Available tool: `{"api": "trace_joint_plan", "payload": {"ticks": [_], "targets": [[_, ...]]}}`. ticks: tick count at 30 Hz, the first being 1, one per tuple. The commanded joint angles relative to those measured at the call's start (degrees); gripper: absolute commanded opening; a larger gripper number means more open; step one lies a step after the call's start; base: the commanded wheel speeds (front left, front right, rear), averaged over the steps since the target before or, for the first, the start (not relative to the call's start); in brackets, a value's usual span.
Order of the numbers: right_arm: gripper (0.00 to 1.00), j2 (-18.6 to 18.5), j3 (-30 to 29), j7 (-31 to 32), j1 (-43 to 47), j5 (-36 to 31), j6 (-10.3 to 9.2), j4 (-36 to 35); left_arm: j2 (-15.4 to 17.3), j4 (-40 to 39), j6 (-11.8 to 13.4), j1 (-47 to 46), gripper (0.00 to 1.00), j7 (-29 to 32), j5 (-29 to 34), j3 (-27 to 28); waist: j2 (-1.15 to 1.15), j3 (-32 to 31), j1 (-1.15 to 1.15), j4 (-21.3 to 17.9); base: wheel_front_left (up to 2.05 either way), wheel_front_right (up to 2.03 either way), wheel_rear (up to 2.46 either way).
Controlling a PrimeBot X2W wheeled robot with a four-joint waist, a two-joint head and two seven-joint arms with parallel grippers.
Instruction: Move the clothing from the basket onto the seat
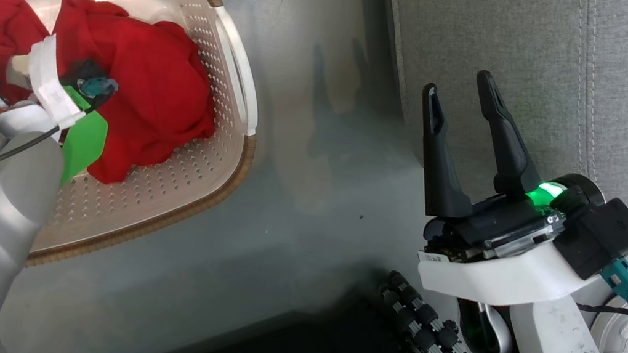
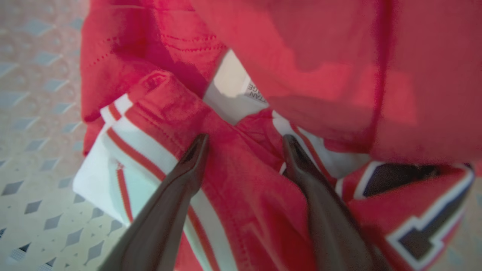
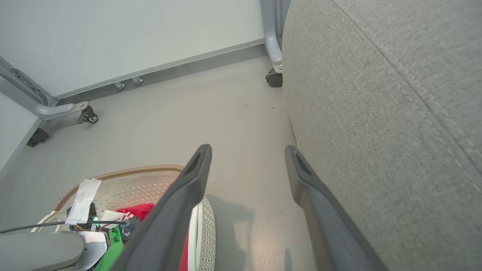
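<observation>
Red fabric lies heaped in the basket (image 1: 188,183), a cream plastic tub with perforated walls, a brown woven-look rim and a smooth white side handle. The plain shirt (image 1: 147,83) is soft and crumpled into a rounded mound. It overlaps the jersey (image 2: 241,195), whose ribbed trim carries white stripes and whose black lettering is edged in white. A white neck label (image 2: 233,90) shows between the folds. The left tool (image 2: 245,139) is released, its dark glossy fingers spread with a ridge of jersey between them. The right tool (image 1: 458,83) is also released and empty, hanging beside the seat (image 1: 616,72). The seat is light-grey woven upholstery with a stitched seam, and a strip of glossy grey floor (image 1: 310,201) separates it from the basket.
</observation>
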Motion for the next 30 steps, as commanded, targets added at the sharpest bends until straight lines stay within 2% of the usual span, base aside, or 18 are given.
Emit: {"api": "trace_joint_plan", "payload": {"ticks": [1, 5, 12, 13, 14, 25, 30], "targets": [[1.00, 0.02, 0.30, -0.20, -0.83, 0.31, 0.00, -0.30, 0.53, 0.03, 0.10, -1.35, 1.00, 0.82, 0.56, -0.36, 0.00, 0.48, 0.00, 0.18, 0.00, 0.00, 0.00], [1.00, 0.02, 0.57, -0.20, -0.81, 0.24, 0.00, -0.65, 0.44, 0.07, 0.14, -2.12, 1.00, 4.44, -0.22, -0.35, 0.00, 1.06, 0.00, 0.47, 0.00, 0.00, 0.00], [1.00, 0.02, 0.29, -0.20, -0.67, -0.02, 0.00, -0.99, 0.87, 0.09, -0.63, -3.04, 1.00, 7.03, -1.55, -0.35, 0.00, 1.93, 0.00, 0.86, 0.00, 0.00, 0.00], [1.00, 0.02, 0.27, -0.20, -0.64, -0.10, 0.00, -0.96, 0.90, 0.08, -0.86, -2.93, 0.79, 7.40, -1.79, -0.25, 0.00, 1.99, 0.00, 0.89, 0.00, 0.00, 0.00], [1.00, 0.01, 0.23, -0.20, -0.63, -0.17, 0.00, -0.92, 0.90, 0.08, -1.11, -2.64, 0.00, 7.85, -2.30, -0.09, 0.00, 2.04, 0.00, 0.92, 0.00, 0.00, 0.00], [1.00, 0.02, 0.35, -0.20, -2.07, -0.79, 0.00, -0.16, -0.05, 0.03, -0.14, -1.38, 0.00, 6.55, -4.71, 0.31, 0.00, 0.46, 0.00, 0.75, 0.00, 0.00, 0.00], [1.00, 0.02, -1.09, -0.20, -1.54, -1.51, 0.00, 1.45, -2.23, 0.01, 0.35, -0.60, 0.00, 5.68, -6.39, 0.67, 0.00, -3.01, 0.00, 1.93, 0.00, 0.00, 0.00]]}}
